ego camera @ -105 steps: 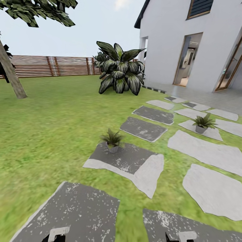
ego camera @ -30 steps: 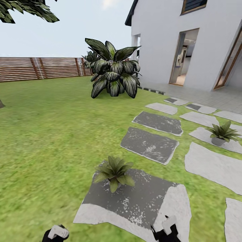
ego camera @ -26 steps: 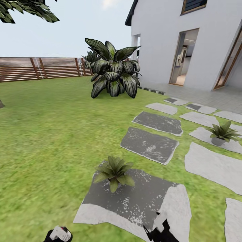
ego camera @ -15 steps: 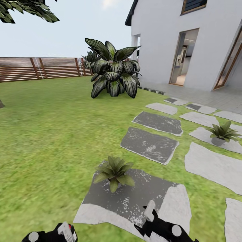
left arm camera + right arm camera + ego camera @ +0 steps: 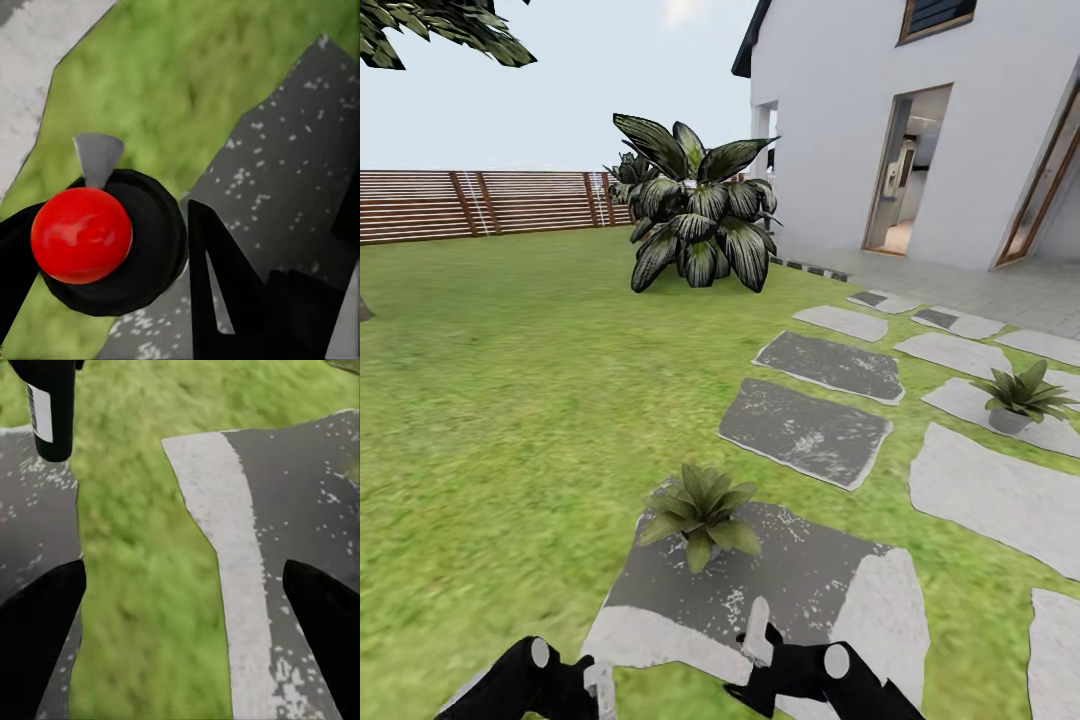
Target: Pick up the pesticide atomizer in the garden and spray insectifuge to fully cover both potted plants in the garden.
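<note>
The near potted plant (image 5: 700, 515) stands on the corner of a dark stepping stone (image 5: 780, 590) just ahead of me. Further off to the right, the second potted plant (image 5: 1018, 396) sits in its grey pot on a pale stone. My left gripper (image 5: 585, 690) (image 5: 112, 240) is low at the left, shut on the pesticide atomizer (image 5: 82, 234), a black bottle with a red top and grey nozzle. Its white-labelled body (image 5: 46, 405) hangs over the grass. My right gripper (image 5: 752, 660) (image 5: 187, 637) is open over the near stone's edge, short of the near plant.
The lawn (image 5: 510, 400) stretches left to a brown slat fence (image 5: 480, 205). A big dark striped shrub (image 5: 695, 225) stands ahead. Stepping stones (image 5: 805, 430) lead right toward the white house (image 5: 880, 120) and its paved terrace (image 5: 1000, 290).
Since 3.5 s ago the view moved closer to the near plant. In the last second both arms rose further into view, the right gripper swinging left and the left gripper right with the atomizer.
</note>
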### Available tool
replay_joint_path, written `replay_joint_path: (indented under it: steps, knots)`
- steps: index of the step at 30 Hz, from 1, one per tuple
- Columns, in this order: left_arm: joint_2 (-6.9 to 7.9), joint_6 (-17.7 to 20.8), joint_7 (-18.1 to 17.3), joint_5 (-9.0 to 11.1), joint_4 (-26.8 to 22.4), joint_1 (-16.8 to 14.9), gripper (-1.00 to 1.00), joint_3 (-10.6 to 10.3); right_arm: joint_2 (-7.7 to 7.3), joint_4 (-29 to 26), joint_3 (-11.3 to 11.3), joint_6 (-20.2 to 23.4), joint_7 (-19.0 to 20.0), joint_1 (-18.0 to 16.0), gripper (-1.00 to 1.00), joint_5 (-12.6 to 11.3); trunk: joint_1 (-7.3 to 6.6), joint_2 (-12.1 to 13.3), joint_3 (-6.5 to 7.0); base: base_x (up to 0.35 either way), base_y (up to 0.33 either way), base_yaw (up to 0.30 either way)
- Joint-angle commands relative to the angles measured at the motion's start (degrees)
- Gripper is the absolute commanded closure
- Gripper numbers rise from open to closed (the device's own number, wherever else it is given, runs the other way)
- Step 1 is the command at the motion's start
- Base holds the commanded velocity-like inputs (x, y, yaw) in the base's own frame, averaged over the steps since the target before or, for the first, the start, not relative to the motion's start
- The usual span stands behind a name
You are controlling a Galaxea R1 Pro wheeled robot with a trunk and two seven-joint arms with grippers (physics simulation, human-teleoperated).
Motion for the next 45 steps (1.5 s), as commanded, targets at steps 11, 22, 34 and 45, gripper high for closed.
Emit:
replay_joint_path:
  steps: [11,22,34,45]
  knots:
    - [-5.56,0.37,-0.45,-8.39,0.01,-1.14,1.0,-0.11,1.33,-1.28,-0.03,-0.38,5.68,-0.58,1.0,0.9,-0.01,-0.02,-0.05,0.0,0.0,0.0]
    - [-8.61,0.35,-0.32,-10.68,-0.03,-1.15,1.0,-0.06,2.93,-1.35,0.02,-0.38,6.53,-0.58,1.0,0.92,-0.01,-0.02,-0.05,0.0,0.0,0.0]
    - [-9.56,-0.74,-0.74,-10.08,-0.05,-1.15,1.0,-0.01,3.73,-1.24,0.0,-0.38,6.54,-0.58,1.0,1.14,-0.01,-0.02,-0.05,0.0,0.0,0.0]
    - [-9.57,-2.88,-4.67,-9.7,-0.08,-1.65,1.0,0.16,3.55,-1.05,-0.15,-0.47,6.52,-0.58,1.0,1.25,-0.01,-0.02,-0.05,0.0,0.0,0.0]
